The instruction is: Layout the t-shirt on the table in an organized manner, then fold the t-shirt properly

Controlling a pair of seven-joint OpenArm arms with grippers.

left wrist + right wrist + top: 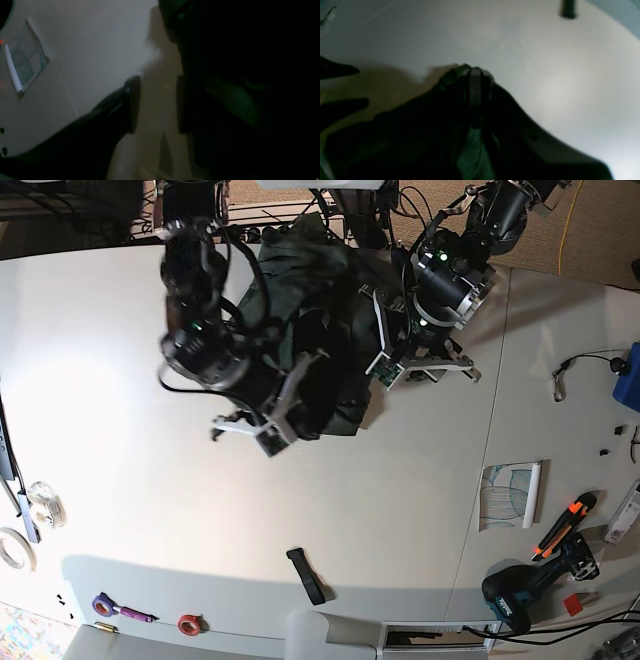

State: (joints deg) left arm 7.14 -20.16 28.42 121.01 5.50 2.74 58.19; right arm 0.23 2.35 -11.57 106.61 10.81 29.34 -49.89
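The dark green t-shirt (300,320) is bunched up at the far edge of the table (120,510), between the two arms. The left gripper (157,95) is partly open with nothing between its fingers; the cloth lies just beside one finger. The right gripper (475,72) is pressed closed, apparently pinching the shirt, though blur limits certainty.

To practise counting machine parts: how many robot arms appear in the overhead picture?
2. The right arm is at the view's left, the left arm at upper right; the dark t-shirt is bunched between them. None looks hidden.
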